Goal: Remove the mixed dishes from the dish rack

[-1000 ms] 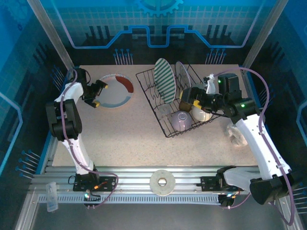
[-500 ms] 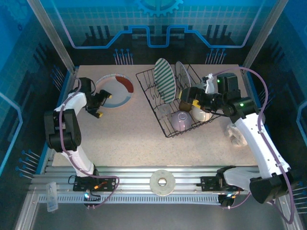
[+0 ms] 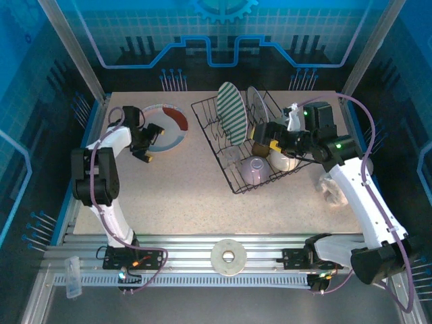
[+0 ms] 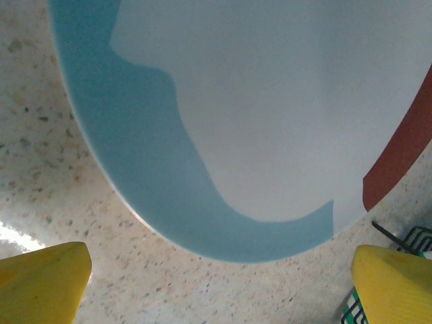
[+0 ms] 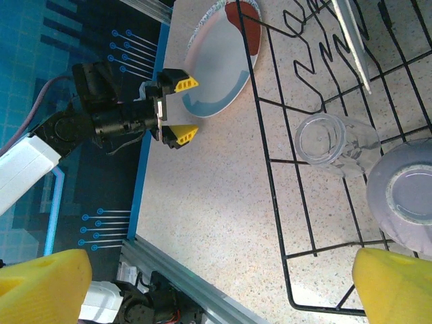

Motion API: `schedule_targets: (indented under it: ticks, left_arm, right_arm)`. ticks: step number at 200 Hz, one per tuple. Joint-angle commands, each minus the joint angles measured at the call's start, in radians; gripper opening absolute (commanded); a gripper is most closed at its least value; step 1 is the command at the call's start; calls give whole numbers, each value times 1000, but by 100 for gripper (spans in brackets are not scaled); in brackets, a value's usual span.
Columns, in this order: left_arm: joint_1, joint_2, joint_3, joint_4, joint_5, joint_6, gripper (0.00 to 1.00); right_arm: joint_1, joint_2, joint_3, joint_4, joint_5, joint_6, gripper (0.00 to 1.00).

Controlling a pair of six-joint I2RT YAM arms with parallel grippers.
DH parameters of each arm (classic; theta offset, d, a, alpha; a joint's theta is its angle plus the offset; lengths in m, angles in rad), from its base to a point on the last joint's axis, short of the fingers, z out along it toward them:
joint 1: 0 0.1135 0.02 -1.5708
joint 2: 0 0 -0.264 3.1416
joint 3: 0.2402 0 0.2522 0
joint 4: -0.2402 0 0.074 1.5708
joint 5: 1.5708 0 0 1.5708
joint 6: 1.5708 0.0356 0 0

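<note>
The left gripper (image 5: 181, 108), jaws spread and empty, is hovering just beside the flat plate with a red, white and blue-grey rim (image 3: 169, 125). That plate is already lying on the table (image 3: 175, 196), left of the black wire dish rack (image 3: 212, 148). The right gripper (image 3: 268, 138), also spread, is hanging high above the rack, touching nothing. It likely needs lowering onto a rim next. Over the last second the left arm has been swinging round the plate's near side.

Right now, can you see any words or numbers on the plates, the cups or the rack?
None: no word, number or sign can be read anywhere.
The plate on the table has only coloured bands.
The striped plate in the rack has only stripes.
The tumbler shows no readable print.
</note>
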Motion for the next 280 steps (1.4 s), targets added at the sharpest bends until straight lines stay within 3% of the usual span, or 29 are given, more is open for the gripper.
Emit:
schedule_targets:
  ticks: [1,71,124,190,223,246,261,280]
  left_arm:
    - [0,51,65,18,-22,-26,99]
    - [3,104,124,56,-6,-45,99]
    - [29,69,75,82,14,-19,99]
    - [38,-115,53,-24,103,193,99]
    - [43,-238,-1,76,295,266,99]
    - [21,-306,72,-80,283,385,99]
    - [20,-376,76,-137,247,358,99]
    - [60,-465,-2,-101,284,284,99]
  right_arm:
    - [14,-28,26,-11,15,-17,100]
    - [17,-24,28,-11,27,-17,100]
    - [18,17,56,-9,35,-33,100]
    - [40,164,188,-52,125,-133,100]
    - [59,275,306,-110,235,-216,98]
    - [67,353,381,-139,282,-266,97]
    - [73,408,437,-163,333,-306,95]
    - [88,445,470,-146,400,-354,94]
